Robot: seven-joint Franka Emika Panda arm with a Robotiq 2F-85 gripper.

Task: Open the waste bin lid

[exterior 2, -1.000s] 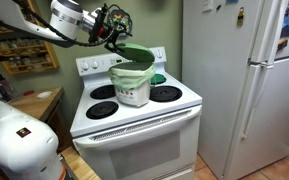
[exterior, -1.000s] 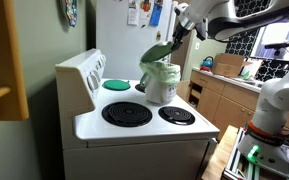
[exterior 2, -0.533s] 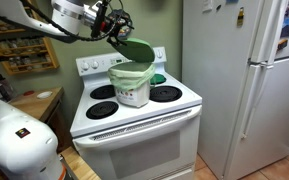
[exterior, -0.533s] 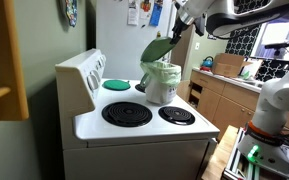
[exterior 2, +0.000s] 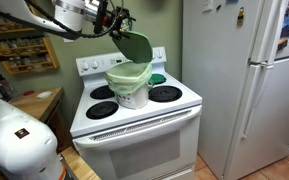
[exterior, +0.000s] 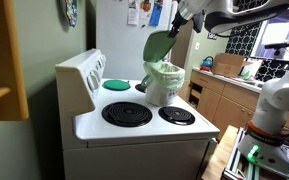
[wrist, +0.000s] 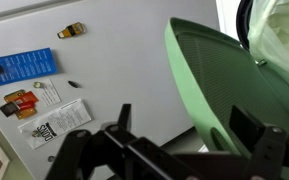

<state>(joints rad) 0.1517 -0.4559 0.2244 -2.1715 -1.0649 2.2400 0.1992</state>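
We are seeing the waste bin sitting on the stove among the burners, with the lid standing tilted above its rim. The gripper is hanging at the lid's upper edge. A round disc is lying on a rear burner beside the bin. In an exterior view the refrigerator is standing just beside the stove.

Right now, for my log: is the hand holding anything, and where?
The hand meets the lid at its raised free edge; it is merely propping it, not gripping.

Wrist view: lid cut off at right edge — gripper blurred, not gripping.
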